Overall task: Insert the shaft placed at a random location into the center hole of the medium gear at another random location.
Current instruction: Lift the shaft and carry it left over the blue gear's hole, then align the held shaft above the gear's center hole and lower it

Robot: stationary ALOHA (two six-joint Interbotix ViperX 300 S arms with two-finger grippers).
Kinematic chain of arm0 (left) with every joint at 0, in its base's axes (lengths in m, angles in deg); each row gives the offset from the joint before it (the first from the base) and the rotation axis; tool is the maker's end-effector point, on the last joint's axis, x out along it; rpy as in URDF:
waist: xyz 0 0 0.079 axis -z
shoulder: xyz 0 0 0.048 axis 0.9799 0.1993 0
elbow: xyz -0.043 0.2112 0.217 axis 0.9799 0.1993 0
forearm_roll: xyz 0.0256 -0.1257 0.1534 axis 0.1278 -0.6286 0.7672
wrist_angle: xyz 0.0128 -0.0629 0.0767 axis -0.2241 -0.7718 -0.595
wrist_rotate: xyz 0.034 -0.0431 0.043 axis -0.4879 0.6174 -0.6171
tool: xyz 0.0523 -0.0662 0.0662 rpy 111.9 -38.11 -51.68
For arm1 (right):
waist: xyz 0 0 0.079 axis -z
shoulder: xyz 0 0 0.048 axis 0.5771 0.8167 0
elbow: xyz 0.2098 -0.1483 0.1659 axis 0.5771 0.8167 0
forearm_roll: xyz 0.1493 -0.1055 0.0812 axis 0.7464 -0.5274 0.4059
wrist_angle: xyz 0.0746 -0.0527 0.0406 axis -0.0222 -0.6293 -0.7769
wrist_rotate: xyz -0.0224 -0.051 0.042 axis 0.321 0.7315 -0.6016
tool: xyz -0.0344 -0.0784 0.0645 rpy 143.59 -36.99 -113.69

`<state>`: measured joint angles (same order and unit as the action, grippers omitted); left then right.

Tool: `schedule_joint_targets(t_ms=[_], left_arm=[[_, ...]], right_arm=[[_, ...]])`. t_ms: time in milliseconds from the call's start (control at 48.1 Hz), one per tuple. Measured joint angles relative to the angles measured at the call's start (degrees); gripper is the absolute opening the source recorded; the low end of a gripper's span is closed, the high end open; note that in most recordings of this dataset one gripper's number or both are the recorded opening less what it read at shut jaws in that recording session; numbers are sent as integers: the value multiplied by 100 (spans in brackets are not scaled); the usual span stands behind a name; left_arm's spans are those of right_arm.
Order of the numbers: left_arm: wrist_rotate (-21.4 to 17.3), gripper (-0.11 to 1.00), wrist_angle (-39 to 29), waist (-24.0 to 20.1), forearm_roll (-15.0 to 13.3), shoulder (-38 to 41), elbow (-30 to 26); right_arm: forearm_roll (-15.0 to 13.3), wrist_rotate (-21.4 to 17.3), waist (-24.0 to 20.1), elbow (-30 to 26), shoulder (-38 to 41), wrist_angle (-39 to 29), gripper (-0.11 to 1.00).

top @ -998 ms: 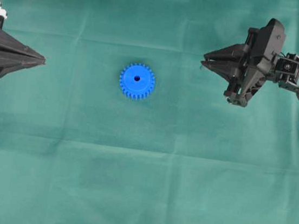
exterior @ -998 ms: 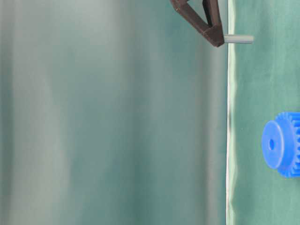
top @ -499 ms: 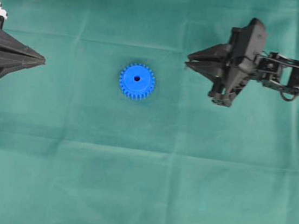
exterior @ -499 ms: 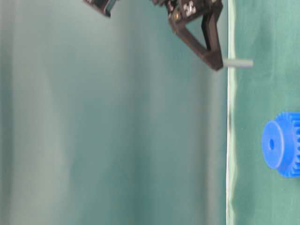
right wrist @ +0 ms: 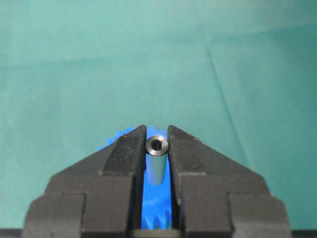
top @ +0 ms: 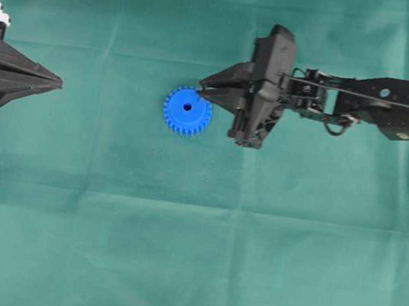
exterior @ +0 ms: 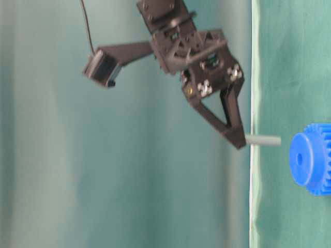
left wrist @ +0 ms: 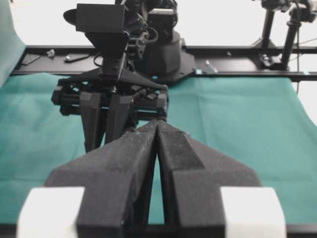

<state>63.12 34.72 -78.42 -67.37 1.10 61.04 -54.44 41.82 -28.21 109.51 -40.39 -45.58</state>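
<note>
Holding: the small silvery-grey metal shaft [right wrist: 157, 162] is pinched between the two black fingers [right wrist: 121, 158] of the right gripper [top: 205, 89].
Shaft: a short thin pin with a little hollow in its end; it sticks out past the fingertips, and from the table-level view [exterior: 264, 140] its free end points at the gear and stops just short of it, not touching.
Gear: the bright blue plastic medium gear [top: 187, 110] lies flat on the cloth, with many small teeth all round its rim.
Hole: the small round dark center hole [top: 187, 108] sits in the middle of the gear, inside a raised ring.
Shaft and hole: in the table-level view the shaft is a bit to one side of the hole [exterior: 299, 159], not lined up with it.
Right gripper: its tip is over the gear's upper right edge in the overhead view, and its arm reaches in from the right.
Left gripper: the black left gripper [top: 55, 84] is at the left edge, well apart from the gear, with its fingers pressed together and nothing between them.
Table: a green cloth [top: 192, 256] covers it.
</note>
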Motion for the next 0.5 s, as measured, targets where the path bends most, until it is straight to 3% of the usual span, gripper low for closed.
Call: schedule_joint_targets(t_ms=[499], left_arm=[[0,0,-44,0,9,0,0]], right_arm=[[26,0,-79,-325,229,-26,13]])
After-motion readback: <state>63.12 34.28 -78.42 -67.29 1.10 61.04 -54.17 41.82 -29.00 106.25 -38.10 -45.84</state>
